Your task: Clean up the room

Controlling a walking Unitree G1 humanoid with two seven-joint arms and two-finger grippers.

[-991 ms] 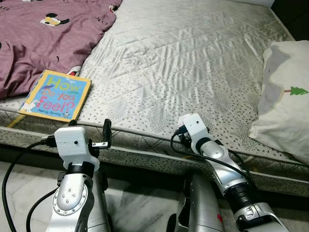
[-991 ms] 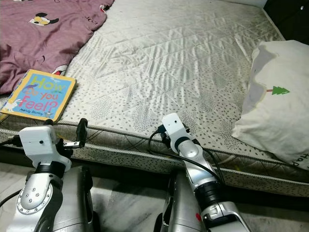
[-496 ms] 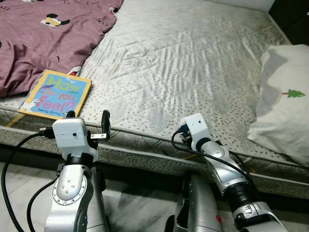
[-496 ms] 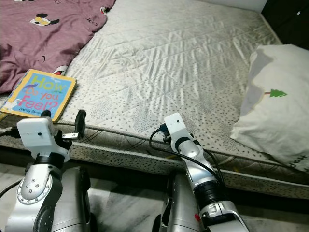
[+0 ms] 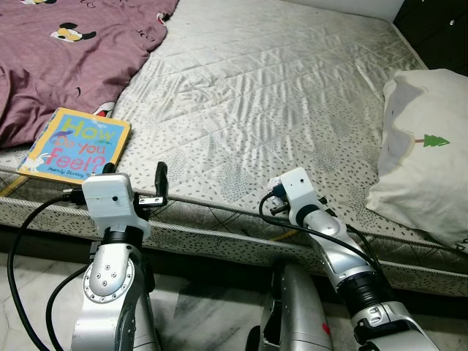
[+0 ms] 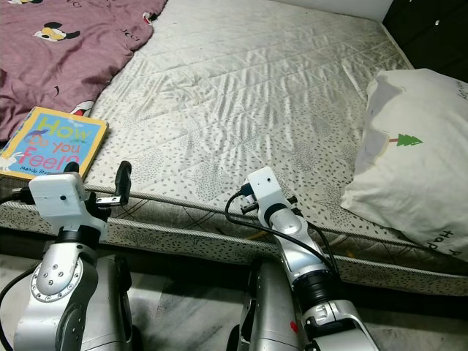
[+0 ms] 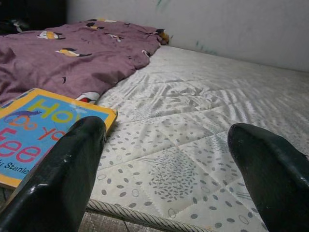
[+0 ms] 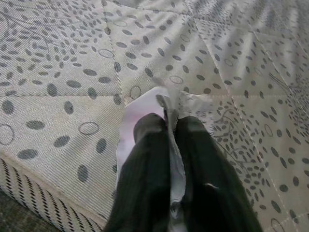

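Note:
A colourful picture book [image 5: 75,145] lies flat near the mattress's front left edge, beside a purple blanket [image 5: 66,51]. My left gripper [image 5: 135,175] is open at the mattress edge, just right of the book and apart from it; the left wrist view shows bare mattress between its fingers [image 7: 63,179] and the book [image 7: 34,130] off to the left. My right wrist [image 5: 296,191] rests at the front edge of the mattress, mid-bed. In the right wrist view the right gripper [image 8: 169,130] is shut on a crumpled piece of white paper [image 8: 140,106] that lies on the dotted mattress.
The grey dotted mattress [image 5: 278,80] stretches ahead. A white pillow with a small green tree print [image 5: 420,161] sits at the right edge. The marble floor [image 5: 212,307] shows below, between my arms.
The camera has shifted a little. My left gripper has risen slightly above the mattress edge. The right gripper stays where it was.

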